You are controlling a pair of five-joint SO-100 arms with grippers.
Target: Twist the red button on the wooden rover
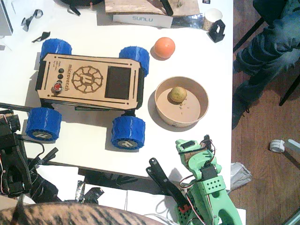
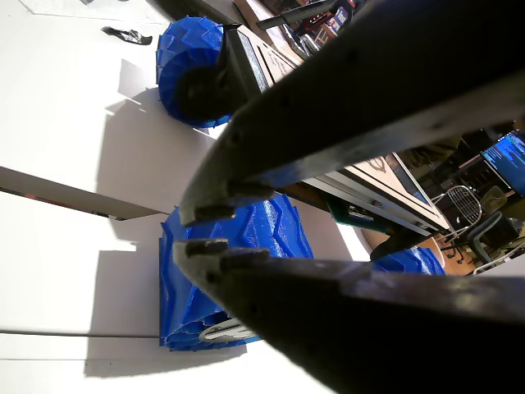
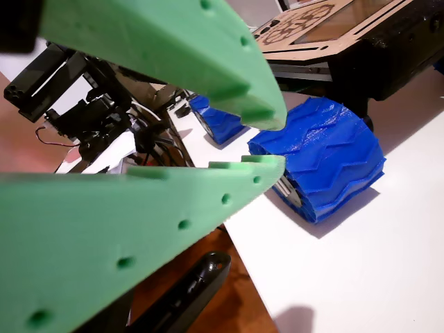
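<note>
White tabletop is seen from above, cluttered along its far edge. At the near left corner the left gripper (image 2: 201, 234), dark, is held with its tips slightly parted and nothing between them, just beside a blue wheel (image 2: 221, 279). Toward the left edge, the wooden rover (image 1: 89, 80) is parked on four wheels, and the red button (image 1: 56, 87) is set at the deck's left end, below small black buttons (image 1: 61, 74). It is judged rigid, tiny and slippery, best pinched by its rim. Farther right, a bowl (image 1: 182, 121) and an orange ball (image 1: 164, 47) are seen; at the near edge the green right gripper (image 3: 267, 142) is open and empty
</note>
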